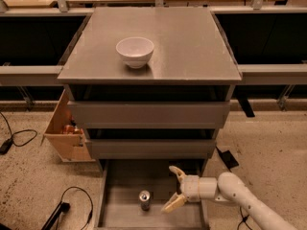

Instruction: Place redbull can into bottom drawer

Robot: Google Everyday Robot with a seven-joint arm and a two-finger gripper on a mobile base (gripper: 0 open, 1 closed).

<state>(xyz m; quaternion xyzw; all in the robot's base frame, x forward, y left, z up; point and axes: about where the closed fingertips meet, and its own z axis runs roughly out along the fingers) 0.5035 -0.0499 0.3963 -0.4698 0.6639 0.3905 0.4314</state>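
The redbull can (144,200) stands upright on the flat grey floor of the bottom drawer (120,212), which is pulled out below the two upper grey drawers. My gripper (171,189) is over the drawer's right side, just right of the can and apart from it. Its two pale fingers (173,202) are spread wide, and nothing is between them. The white arm reaches in from the lower right.
A white bowl (135,51) sits on the cabinet top (192,47). A tan wooden box (64,133) stands against the cabinet's left side. Black cables (67,205) lie on the floor at the left. A dark flat object (228,158) lies on the floor at the right.
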